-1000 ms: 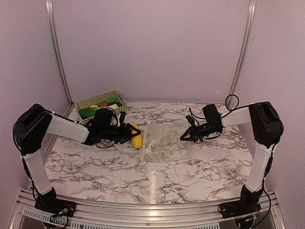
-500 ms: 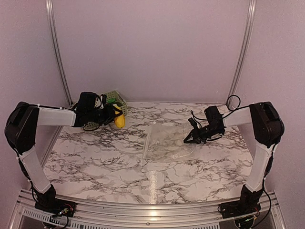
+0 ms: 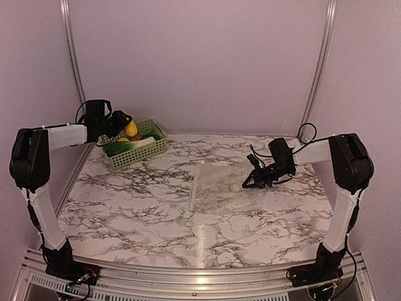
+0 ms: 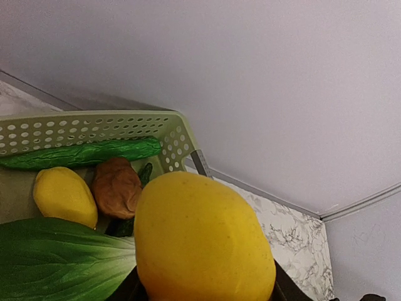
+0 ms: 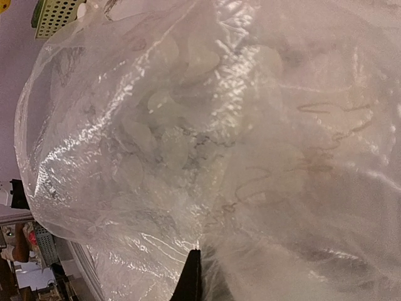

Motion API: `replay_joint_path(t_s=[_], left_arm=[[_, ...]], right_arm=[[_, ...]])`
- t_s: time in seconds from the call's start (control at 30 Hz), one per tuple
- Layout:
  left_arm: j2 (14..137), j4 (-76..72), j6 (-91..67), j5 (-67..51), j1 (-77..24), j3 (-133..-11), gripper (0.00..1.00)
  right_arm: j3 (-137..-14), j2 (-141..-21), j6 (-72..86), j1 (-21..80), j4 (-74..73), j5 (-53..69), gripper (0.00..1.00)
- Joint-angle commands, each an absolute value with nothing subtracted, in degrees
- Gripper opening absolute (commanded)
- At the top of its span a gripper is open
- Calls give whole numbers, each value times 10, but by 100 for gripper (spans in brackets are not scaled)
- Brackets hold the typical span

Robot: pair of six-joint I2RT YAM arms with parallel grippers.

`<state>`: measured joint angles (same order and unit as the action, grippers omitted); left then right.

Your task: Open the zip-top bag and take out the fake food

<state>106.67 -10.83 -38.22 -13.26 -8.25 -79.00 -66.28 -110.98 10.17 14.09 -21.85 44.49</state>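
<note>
Green lattice basket (image 3: pixel 139 158) at far-left corner of marble table (image 3: pixel 144 219), near back wall (image 3: pixel 200 63).

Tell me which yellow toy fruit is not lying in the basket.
The bigger yellow fruit, held by the left gripper over the basket; the smaller one lies inside it.

A clear bag (image 3: pixel 219 188), crumpled and seemingly empty, is spread mid-table (image 3: pixel 138 213), its right edge raised. A yellow fruit (image 4: pixel 200 238) is held over the basket (image 4: pixel 94 125), where a cucumber (image 4: pixel 81 153), a smaller yellow fruit (image 4: pixel 62 195), a brown piece (image 4: pixel 117 187) and a green leaf (image 4: pixel 56 257) are laid.
</note>
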Motion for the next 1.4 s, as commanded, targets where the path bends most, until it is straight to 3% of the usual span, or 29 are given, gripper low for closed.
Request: replay_joint_path(t_s=[0.0, 0.27, 0.53, 0.63, 0.8, 1.03, 1.37], left_arm=[[1123, -98, -409, -96, -61, -832, 51], [1221, -123, -465, -95, -45, -910, 57], [1239, -83, -461, -92, -39, -954, 89], [1212, -64, -433, -94, -39, -945, 95], [1135, -60, -367, -119, -42, -876, 94], [1039, -83, -278, -253, -87, -765, 89], [981, -120, -203, -409, -217, -630, 93]], right_arm=[[-688, -1104, 79, 142, -242, 435, 0], [-698, -1104, 71, 142, -251, 435, 0], [-702, -1098, 60, 142, -262, 433, 0], [-705, -1095, 54, 142, -265, 436, 0], [-701, -1081, 47, 142, -263, 445, 0], [-683, -1043, 16, 154, -250, 471, 0], [-675, -996, -57, 230, -264, 476, 0]])
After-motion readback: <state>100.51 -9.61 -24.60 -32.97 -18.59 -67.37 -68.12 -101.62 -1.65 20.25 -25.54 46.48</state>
